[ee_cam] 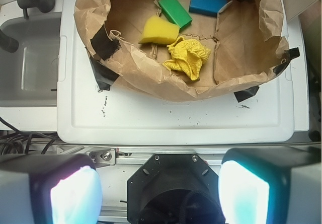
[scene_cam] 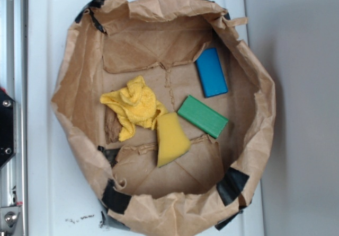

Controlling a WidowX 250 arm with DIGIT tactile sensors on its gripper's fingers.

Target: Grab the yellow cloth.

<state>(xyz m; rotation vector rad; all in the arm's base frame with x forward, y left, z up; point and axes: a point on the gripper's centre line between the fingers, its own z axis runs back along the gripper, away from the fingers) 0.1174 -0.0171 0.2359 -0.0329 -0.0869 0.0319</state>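
Observation:
The yellow cloth (scene_cam: 135,106) (ee_cam: 188,58) lies crumpled and wrinkly on the floor of a cut-down brown paper bag (scene_cam: 79,135) (ee_cam: 151,78), beside a smooth yellow sponge wedge (scene_cam: 170,139) (ee_cam: 158,31). In the wrist view my gripper (ee_cam: 160,194) is open, its two pale fingertips (ee_cam: 75,196) wide apart with nothing between them. It hangs well back from the bag, above the robot's base and the near edge of the white surface, far from the cloth. The exterior view does not show the gripper.
A green block (scene_cam: 202,116) (ee_cam: 174,10) and a blue block (scene_cam: 211,72) (ee_cam: 209,4) lie in the bag past the sponge. The bag's walls stand up all round, held with black tape. It sits on a white board (scene_cam: 45,45) (ee_cam: 176,113). A grey sink (ee_cam: 30,68) lies at the left.

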